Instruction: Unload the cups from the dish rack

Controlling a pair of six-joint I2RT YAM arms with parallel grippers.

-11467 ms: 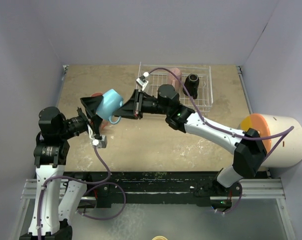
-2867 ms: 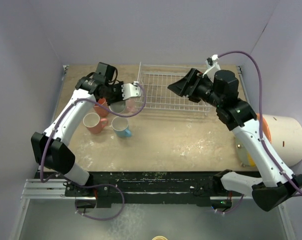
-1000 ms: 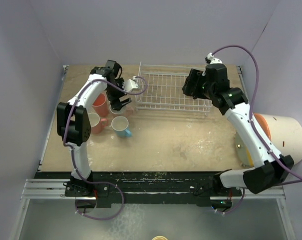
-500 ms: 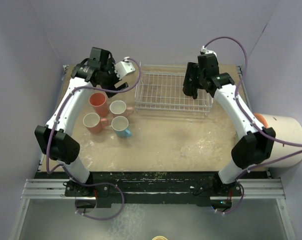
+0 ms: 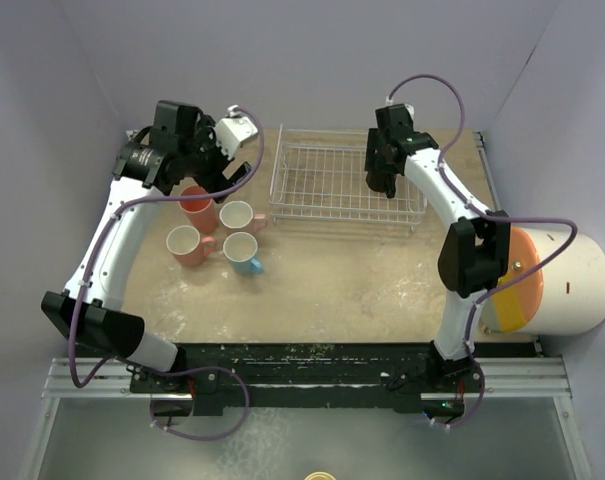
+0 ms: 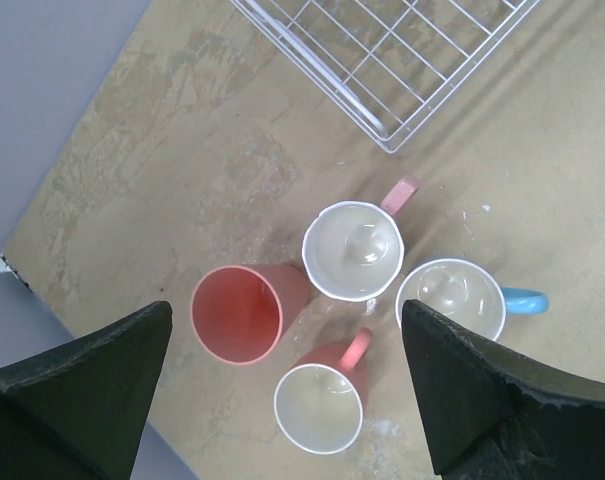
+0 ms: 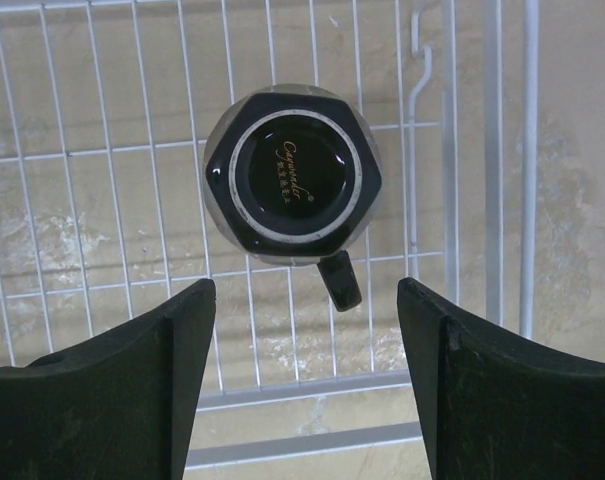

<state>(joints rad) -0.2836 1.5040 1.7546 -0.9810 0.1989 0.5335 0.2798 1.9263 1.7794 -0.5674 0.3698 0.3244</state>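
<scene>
Your right gripper [image 7: 304, 292] has its two fingers wide apart, with nothing in them; it hangs right over the black cup [image 7: 292, 172]. That cup sits in the right end of the dish rack [image 7: 492, 200], near a corner; it is upside down, so its long way runs straight up and down; its base faces the wrist camera, and its handle sticks out toward the rack's rim. Only the right wrist view shows you this; in the top view the right gripper [image 5: 382, 178] covers the cup.

Your left gripper [image 6: 282, 312] is wide apart too, holding nothing, high over four cups. They stand close together on the table [image 5: 362, 270], just left of the dish rack [image 5: 322, 185] and outside it. The left wrist view lets you look into them. The pink cup by the rack [image 6: 352, 250], the blue cup [image 6: 450, 300] and the second pink cup [image 6: 319, 405] are mouth up, long way up and down; the first one's handle points at the rack's corner. The third pink cup [image 6: 237, 312] shows a pink round end; that is its mouth.
</scene>
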